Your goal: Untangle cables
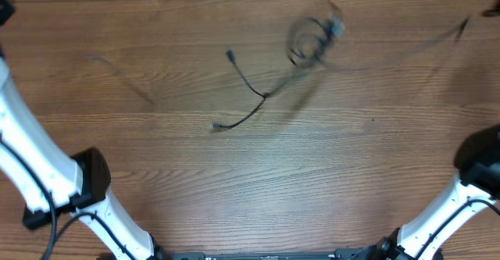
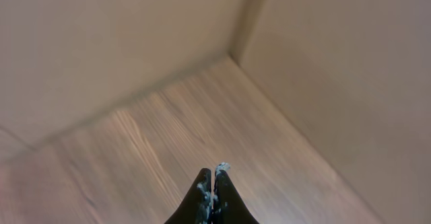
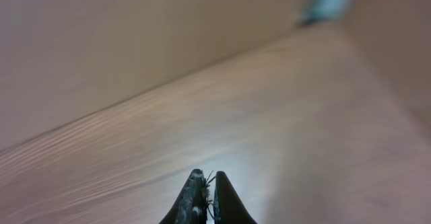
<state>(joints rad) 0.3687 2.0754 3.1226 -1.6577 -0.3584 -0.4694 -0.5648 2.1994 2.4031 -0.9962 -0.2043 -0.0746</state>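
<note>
Cables [image 1: 263, 96]: one lies bent in a shallow V at mid-table with both plug ends free. A coil [image 1: 301, 51] just to its right, toward the far edge, is smeared by blur.
Done: only that one strand's plug ends look clear of the rest, by my judgement.
Left to do: the coil wants opening out. Faint streaks run from it toward the far right corner (strands, probably, but too blurred to say).
Left gripper [image 2: 213, 187]: fingers pressed together with a pale speck at the tips. I cannot tell what it is.
Right gripper [image 3: 207, 196]: fingers nearly touching, with fine dark wisps in the slit. Whether that is cable, I cannot tell.
Edges: beige panels [image 2: 101, 49] meet in a corner at the rim of the table [image 1: 234, 197].
Room: there is wide bare wood around the V, and both arms [image 1: 47, 174] sit at the near corners, well apart from it.
</note>
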